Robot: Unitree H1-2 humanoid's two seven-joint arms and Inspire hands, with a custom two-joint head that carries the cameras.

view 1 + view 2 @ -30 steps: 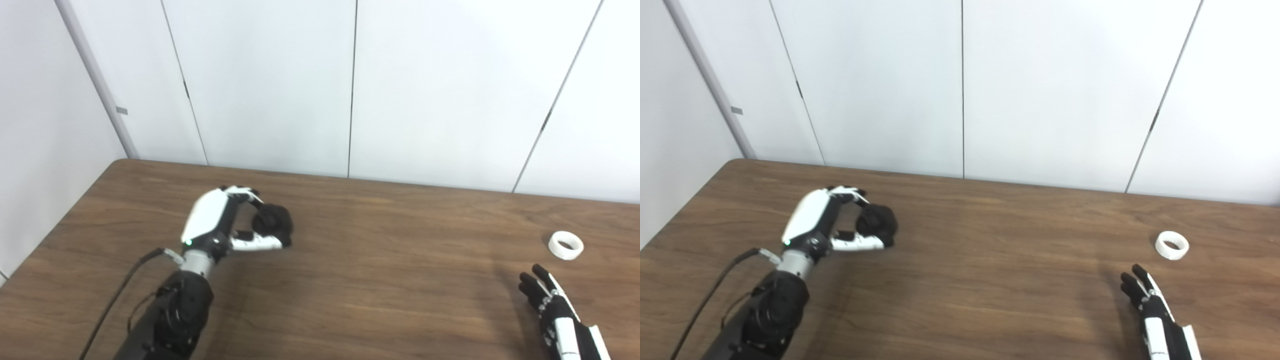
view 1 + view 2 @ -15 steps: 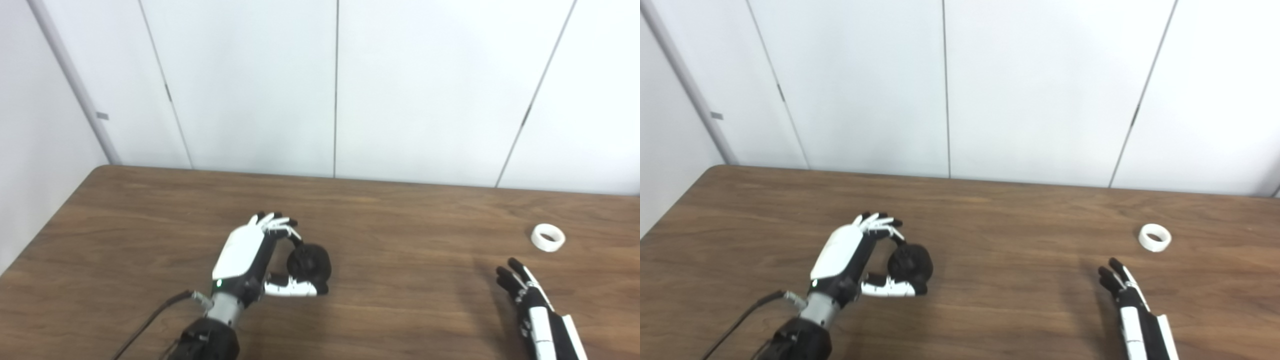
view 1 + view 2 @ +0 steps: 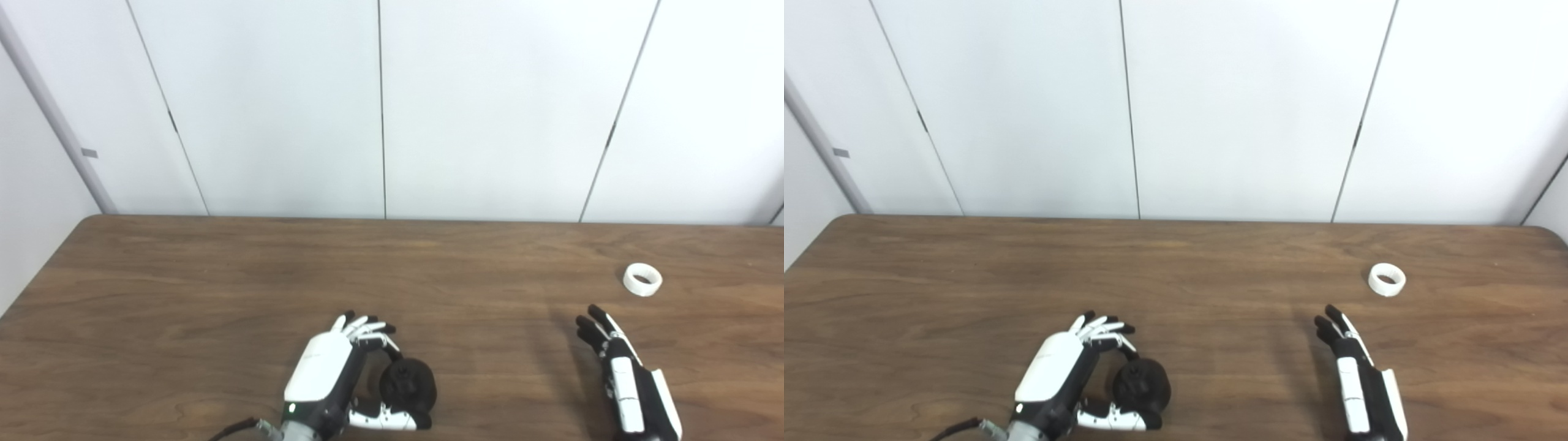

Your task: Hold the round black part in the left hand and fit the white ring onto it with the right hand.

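While the left robot hand (image 3: 334,383) sits low at the near edge of the wooden desk (image 3: 245,275), its fingers (image 3: 367,327) and thumb are curled around the round black part (image 3: 407,386), clamped on it from above and below. That black part is held toward the middle of the desk's near side, with its round face turned up toward the camera. Well apart from it, the white ring (image 3: 642,279) lies flat on the desk toward the far right, with nothing touching it. Nearer than the ring and a little left of it, the right robot hand (image 3: 621,370) is empty, its dark fingers stretched forward and slightly spread, pointing toward the ring but not reaching it. White wall panels (image 3: 490,104) stand behind the desk.
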